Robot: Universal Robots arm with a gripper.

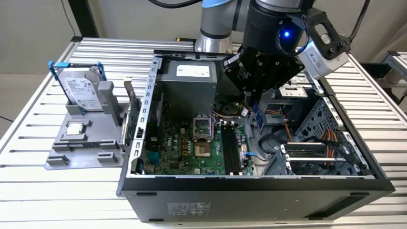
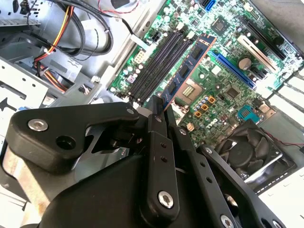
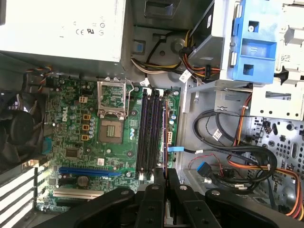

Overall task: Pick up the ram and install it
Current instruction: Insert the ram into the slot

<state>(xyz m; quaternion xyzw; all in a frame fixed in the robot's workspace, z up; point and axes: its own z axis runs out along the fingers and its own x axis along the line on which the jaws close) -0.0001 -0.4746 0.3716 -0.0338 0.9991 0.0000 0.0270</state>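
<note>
The ram [image 2: 187, 71], a thin blue stick with dark chips, is pinched at one end by my shut gripper [image 2: 160, 108] and juts out over the motherboard [image 2: 223, 71]. It hovers beside the black memory slots [image 2: 156, 61], apart from them. In the first wrist view the ram [image 3: 164, 137] shows edge-on, running along the slots [image 3: 149, 133] above my gripper [image 3: 164, 175]. In the exterior view my gripper [image 1: 256, 100] hangs inside the open computer case [image 1: 254, 183], with the ram [image 1: 258, 115] below it, to the right of the slots [image 1: 230, 148].
A silver hard drive in a blue frame [image 1: 83, 90] stands on a grey holder outside the case at the exterior view's left, next to a green card [image 1: 131, 119]. Inside are the power supply [image 1: 188, 86], a fan [image 2: 247, 147], loose cables [image 3: 237, 156] and a blue drive cage [image 3: 256, 47].
</note>
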